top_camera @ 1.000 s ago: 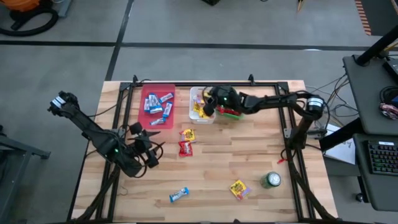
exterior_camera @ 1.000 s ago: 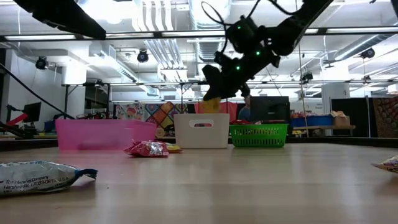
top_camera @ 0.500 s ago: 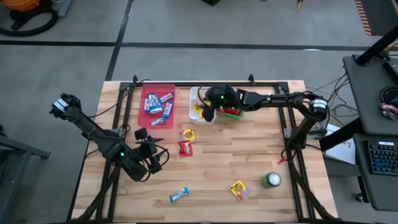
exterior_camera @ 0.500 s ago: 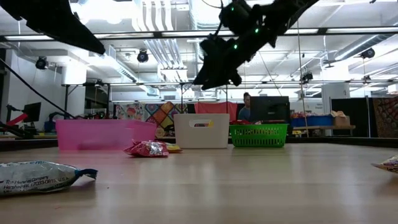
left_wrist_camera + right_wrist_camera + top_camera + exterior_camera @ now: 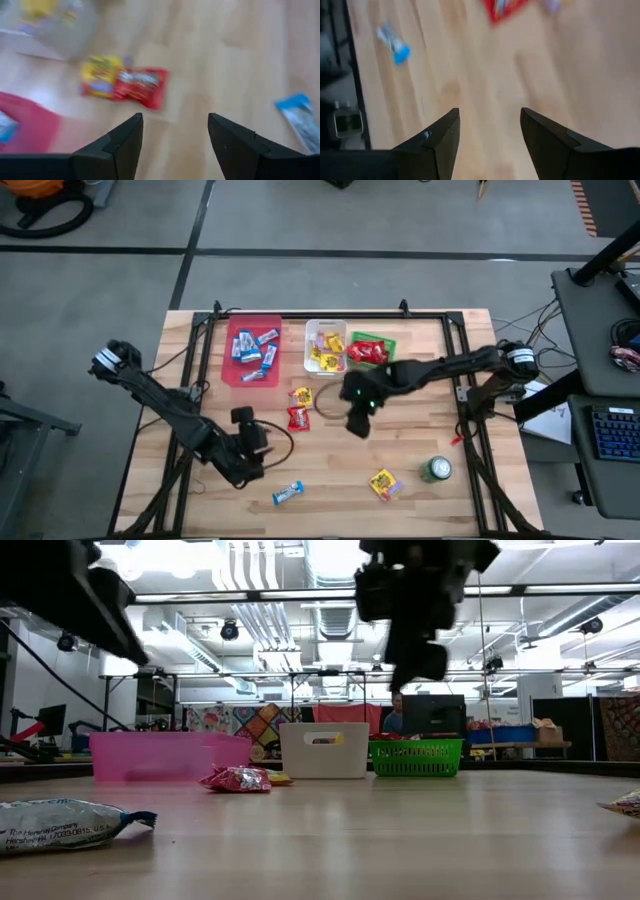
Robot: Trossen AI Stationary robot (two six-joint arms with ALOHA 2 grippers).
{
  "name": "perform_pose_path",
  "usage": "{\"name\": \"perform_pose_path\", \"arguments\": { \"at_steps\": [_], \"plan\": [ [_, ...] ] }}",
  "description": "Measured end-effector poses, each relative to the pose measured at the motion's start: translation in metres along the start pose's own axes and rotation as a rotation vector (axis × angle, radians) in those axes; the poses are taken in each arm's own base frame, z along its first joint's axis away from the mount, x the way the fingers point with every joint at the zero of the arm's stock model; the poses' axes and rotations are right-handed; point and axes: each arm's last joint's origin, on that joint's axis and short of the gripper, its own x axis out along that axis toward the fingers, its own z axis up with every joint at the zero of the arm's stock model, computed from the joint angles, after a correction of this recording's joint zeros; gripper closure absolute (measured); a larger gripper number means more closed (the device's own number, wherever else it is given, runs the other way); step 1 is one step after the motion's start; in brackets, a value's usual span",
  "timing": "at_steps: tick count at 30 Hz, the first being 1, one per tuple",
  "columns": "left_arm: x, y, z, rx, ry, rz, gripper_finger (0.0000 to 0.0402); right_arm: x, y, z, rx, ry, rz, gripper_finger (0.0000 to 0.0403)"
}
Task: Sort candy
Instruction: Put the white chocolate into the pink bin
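On my left, the left gripper [image 5: 250, 448] hangs over the front-left part of the light wooden slatted table [image 5: 420, 435], its dark fingers [image 5: 122, 145] spread with nothing between them. Just in front of it lies a slim blue-and-silver wrapped bar [image 5: 287, 493], alone on the boards. At the back stands the flat pink plastic bin [image 5: 253, 350] with several blue-and-silver bars [image 5: 250, 350] inside. Between that bin and my left gripper sit a yellow wrapped packet [image 5: 302, 396] and a red wrapped packet [image 5: 298, 418], touching each other.

Next along the back is the small white plastic bin [image 5: 326, 348] holding yellow packets [image 5: 324, 358], then the green mesh basket [image 5: 371, 350] with red packets [image 5: 367, 353].

The right gripper [image 5: 357, 416] hovers above mid-table, well clear of the boards, fingers [image 5: 437, 145] parted and empty. Toward the front right lie another yellow packet [image 5: 384, 483] and, beside it, a round green drink can [image 5: 435, 470].
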Motion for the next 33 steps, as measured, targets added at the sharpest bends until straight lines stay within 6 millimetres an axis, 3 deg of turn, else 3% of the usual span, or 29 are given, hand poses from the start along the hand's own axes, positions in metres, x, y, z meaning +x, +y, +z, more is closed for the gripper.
{"name": "perform_pose_path", "arguments": {
  "at_steps": [8, 15, 23, 28, 33],
  "plan": [
    [0.009, -0.035, 0.005, 0.019, 0.210, -0.226, 0.0188, 0.013, 0.044, -0.042, 0.047, 0.203, -0.011, 0.0205],
    [0.021, -0.080, -0.009, -0.013, 0.163, -0.280, 0.0188, 0.018, 0.072, -0.064, -0.016, 0.219, -0.030, 0.0204],
    [0.053, -0.109, -0.024, -0.130, 0.191, -0.225, 0.0188, 0.021, 0.092, -0.082, -0.045, 0.215, -0.060, 0.0204],
    [0.056, -0.121, -0.019, -0.113, 0.179, -0.240, 0.0188, 0.022, 0.099, -0.090, -0.037, 0.216, -0.067, 0.0204],
    [0.057, -0.125, -0.028, -0.142, 0.201, -0.265, 0.0188, 0.022, 0.103, -0.094, -0.011, 0.203, -0.086, 0.0204]
  ]
}}
